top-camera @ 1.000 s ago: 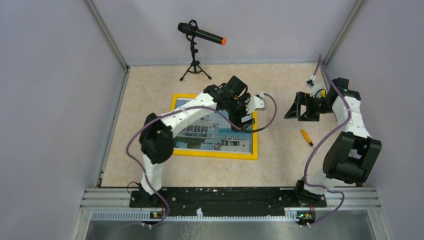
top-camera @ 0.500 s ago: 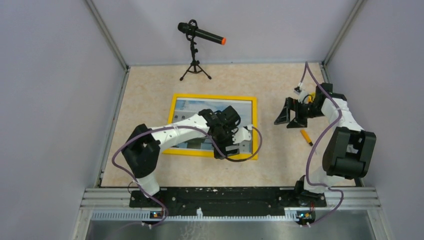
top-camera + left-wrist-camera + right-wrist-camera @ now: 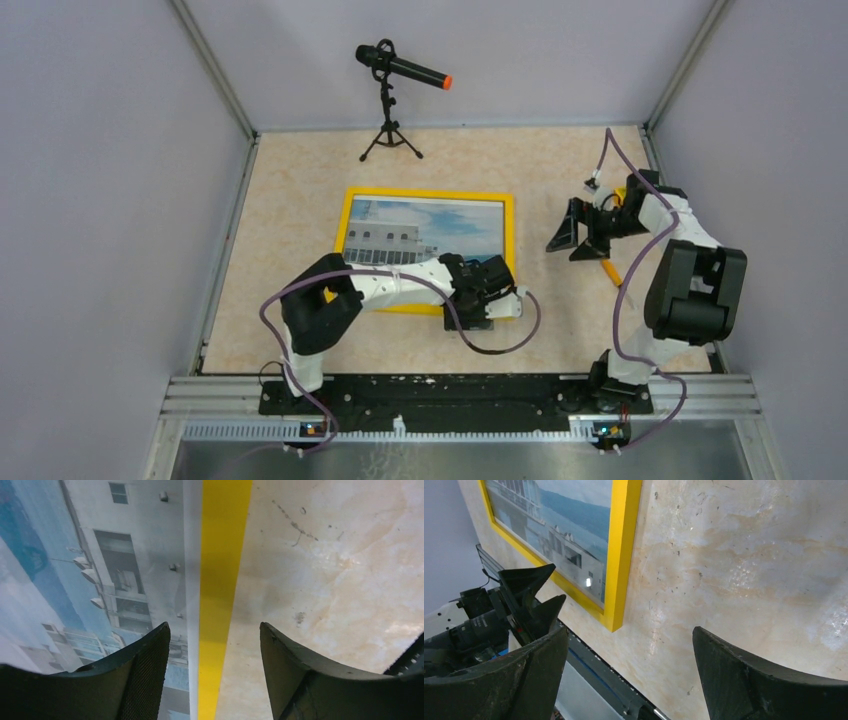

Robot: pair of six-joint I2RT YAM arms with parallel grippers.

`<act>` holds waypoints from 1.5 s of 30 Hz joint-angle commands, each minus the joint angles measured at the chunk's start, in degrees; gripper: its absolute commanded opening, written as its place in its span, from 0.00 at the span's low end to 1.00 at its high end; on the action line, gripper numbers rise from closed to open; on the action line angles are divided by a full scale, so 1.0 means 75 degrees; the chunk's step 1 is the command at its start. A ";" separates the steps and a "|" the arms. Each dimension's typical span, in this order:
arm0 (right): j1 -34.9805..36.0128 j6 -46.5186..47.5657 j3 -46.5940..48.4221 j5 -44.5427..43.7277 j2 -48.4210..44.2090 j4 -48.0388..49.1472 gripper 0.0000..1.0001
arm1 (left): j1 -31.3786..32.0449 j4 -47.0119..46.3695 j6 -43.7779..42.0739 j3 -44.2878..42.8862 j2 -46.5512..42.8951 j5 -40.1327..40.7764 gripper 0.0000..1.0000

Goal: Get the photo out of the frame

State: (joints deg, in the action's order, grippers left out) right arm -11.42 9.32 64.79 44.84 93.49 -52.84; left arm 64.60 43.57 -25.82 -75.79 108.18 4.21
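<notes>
Where the frame (image 3: 427,194) lies: flat and face up in the middle of the table (image 3: 290,180), its bright yellow border uppermost.
Photo (image 3: 440,228): inside the frame, tucked under the border, showing a white many-storeyed building, blue sky and distant hills.
Left gripper (image 3: 214,630): low over the frame's near edge by the right-hand corner. Its fingers are spread wide, one above the print and one above bare table, with the yellow strip between them and nothing held.
Right gripper (image 3: 570,238): off the frame's right side, apart from it, fingers wide apart and empty.
Beside it: a small orange stick (image 3: 609,272) on the table.
</notes>
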 commanded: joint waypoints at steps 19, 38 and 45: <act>-0.0001 -0.0297 -0.0300 0.1228 0.0505 0.0541 0.91 | 0.0534 -0.0531 0.0250 -0.0423 -0.0254 0.0953 0.00; 0.0515 -0.1580 -0.0874 0.3698 0.1893 0.1646 0.84 | 0.0528 -0.0688 0.0201 -0.1325 -0.1106 0.0154 0.00; 0.0932 -0.1973 -0.0746 0.4091 0.2287 0.1961 0.70 | 0.0529 -0.0900 0.0149 -0.1569 -0.0818 -0.0027 0.00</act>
State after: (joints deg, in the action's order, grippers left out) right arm -5.39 -4.19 56.40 70.94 109.58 -39.94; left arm 68.34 43.20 -23.46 -82.65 104.40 3.55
